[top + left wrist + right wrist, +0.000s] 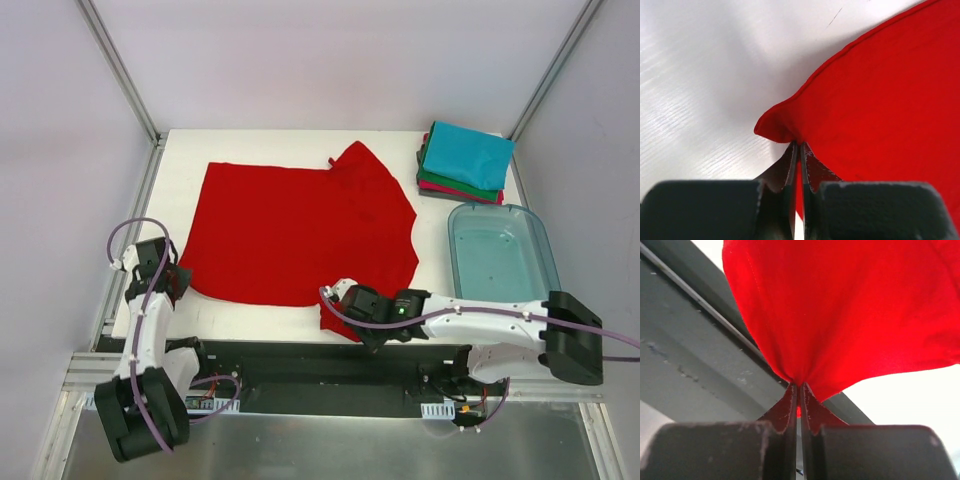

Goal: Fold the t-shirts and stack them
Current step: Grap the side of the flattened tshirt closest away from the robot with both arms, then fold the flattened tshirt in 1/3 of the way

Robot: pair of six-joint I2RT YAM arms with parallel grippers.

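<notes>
Red t-shirt (300, 235) everywhere; stack (462, 162) overhead only.

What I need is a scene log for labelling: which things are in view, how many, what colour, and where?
red t-shirt: one, bright red, spread across the middle of the table
folded t-shirts: one stack, teal on top with green and crimson-pink edges beneath, far right corner
plastic tub: one, clear bluish, right side, just nearer than the stack
table: one, white, under everything
left gripper: one, black, shut on the red t-shirt's near left corner
right gripper: one, black, shut on bunched red cloth at the near edge
</notes>
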